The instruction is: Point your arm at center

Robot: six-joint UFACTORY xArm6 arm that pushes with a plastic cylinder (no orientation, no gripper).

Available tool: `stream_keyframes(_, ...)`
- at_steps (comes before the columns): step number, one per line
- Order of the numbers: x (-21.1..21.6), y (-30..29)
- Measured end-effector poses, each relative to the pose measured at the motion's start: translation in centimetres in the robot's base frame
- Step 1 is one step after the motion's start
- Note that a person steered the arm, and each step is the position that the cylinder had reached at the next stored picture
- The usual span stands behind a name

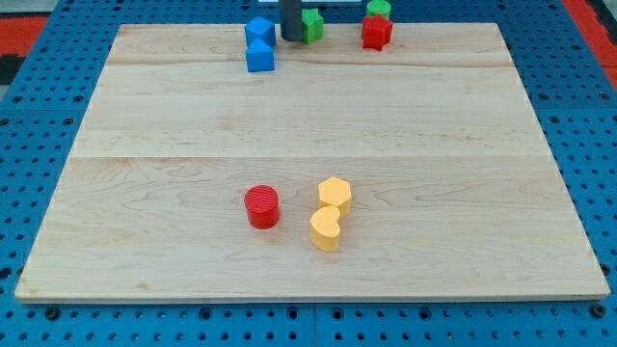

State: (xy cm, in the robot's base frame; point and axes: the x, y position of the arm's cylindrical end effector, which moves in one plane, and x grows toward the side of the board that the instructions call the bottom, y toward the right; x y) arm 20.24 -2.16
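My tip [291,39] is at the view's top edge of the wooden board [308,116]. It stands between two blue blocks on its left, one [258,31] above the other [260,56], and a green block [311,24] touching or nearly touching its right side. Further right, a red star-like block [377,32] sits just below a green round block [378,9]. In the lower middle of the board are a red cylinder [261,206], a yellow hexagon block [335,194] and a yellow heart-like block [326,228] just below the hexagon.
The board lies on a blue pegboard surface [39,116] with a red border at the top corners [19,24].
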Motion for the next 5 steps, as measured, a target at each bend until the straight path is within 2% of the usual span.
stream_keyframes(1,-0.9,2.0)
stream_keyframes(3,0.4,3.3)
stream_keyframes(5,12.6,3.2)
